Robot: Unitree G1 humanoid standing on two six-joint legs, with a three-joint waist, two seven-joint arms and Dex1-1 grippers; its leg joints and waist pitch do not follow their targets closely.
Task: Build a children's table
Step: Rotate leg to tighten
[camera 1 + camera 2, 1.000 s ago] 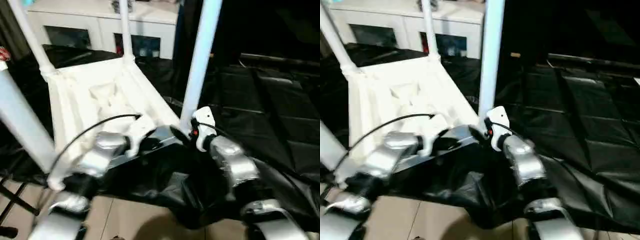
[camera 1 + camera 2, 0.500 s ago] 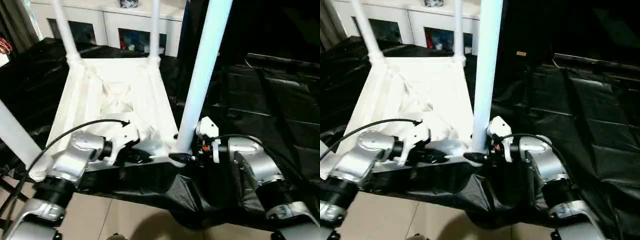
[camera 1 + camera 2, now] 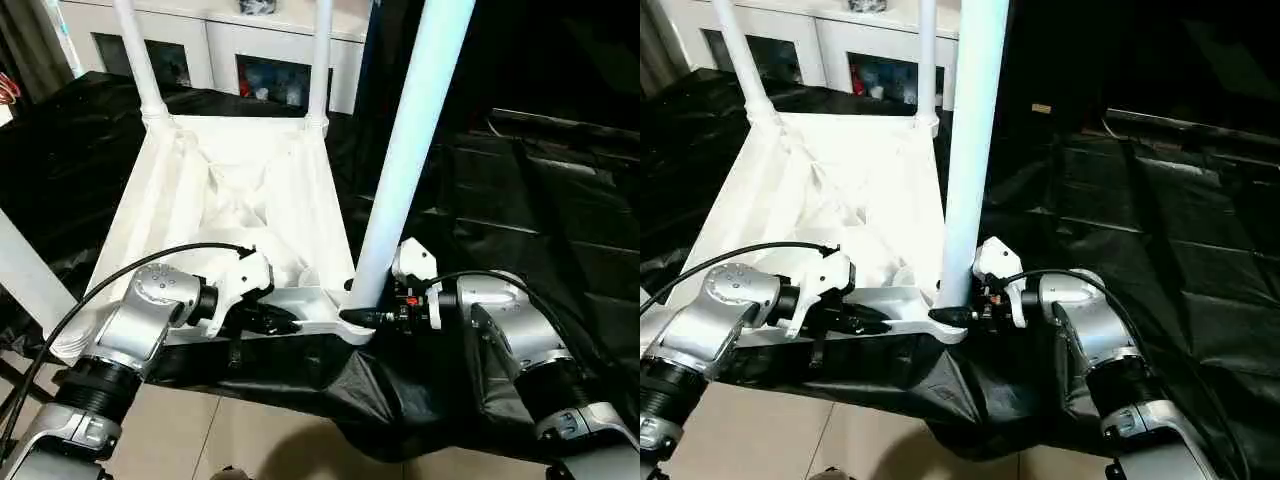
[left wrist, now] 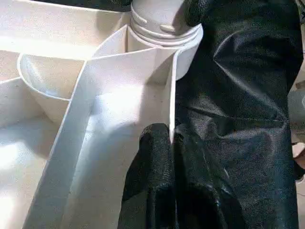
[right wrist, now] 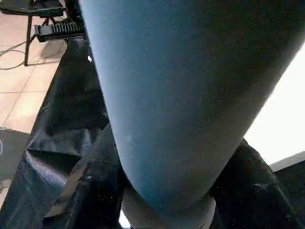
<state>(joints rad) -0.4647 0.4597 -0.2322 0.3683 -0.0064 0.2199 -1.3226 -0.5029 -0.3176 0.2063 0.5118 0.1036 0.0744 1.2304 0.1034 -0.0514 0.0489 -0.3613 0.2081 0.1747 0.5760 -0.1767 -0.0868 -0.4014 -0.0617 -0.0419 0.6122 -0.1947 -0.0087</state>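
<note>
Lying upside down on black-draped desk: children's table, legs up. Left gripper pinching near rim wall, fingers pressed together. Right gripper clasping base of near-right leg, fingers either side.

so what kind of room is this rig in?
Likely an indoor lab or test room in a home-like setting: a white cabinet with glass doors at the back, black sheeting under the upturned children's table, tiled floor in front.

White table top and legs; black sheet; cabinet probably white.
</note>
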